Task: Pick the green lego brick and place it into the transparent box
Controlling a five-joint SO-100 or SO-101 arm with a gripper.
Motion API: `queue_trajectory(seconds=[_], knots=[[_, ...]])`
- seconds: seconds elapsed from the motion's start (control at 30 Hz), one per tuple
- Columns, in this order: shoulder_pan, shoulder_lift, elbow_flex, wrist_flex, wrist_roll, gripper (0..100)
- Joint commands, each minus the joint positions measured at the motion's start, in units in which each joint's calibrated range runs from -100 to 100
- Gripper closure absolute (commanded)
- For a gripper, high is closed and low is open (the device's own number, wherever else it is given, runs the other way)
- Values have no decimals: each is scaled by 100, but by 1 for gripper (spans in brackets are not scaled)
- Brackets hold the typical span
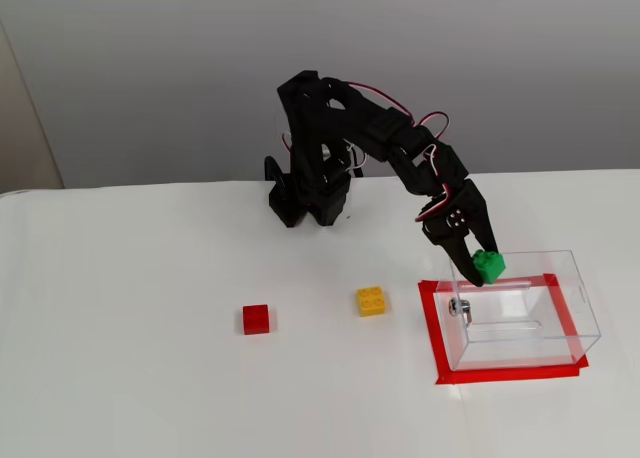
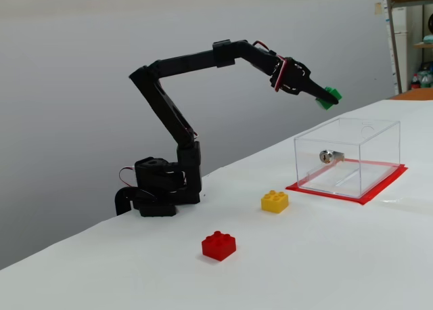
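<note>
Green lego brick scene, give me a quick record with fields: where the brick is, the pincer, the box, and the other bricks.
green lego brick: held in the air above the box's near-arm edge, not yet inside
pincer: shut on the brick, raised well above the box top
transparent box: empty of bricks, standing on a red tape outline
yellow brick: on the table, beside the box
red brick: on the table, farther from the box

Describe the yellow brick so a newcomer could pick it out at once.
Start at the clear plastic box standing on a red tape outline. In the higher fixed view, the small yellow studded plastic brick lies on the white table just left of it. The similar red brick lies farther left.
</note>
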Motion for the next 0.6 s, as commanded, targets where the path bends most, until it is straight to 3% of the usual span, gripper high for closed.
queue_trajectory(seconds=[0.0,0.57], knots=[[-245,348,-567,-24,6,89],[-607,1604,-1019,-103,6,89]])
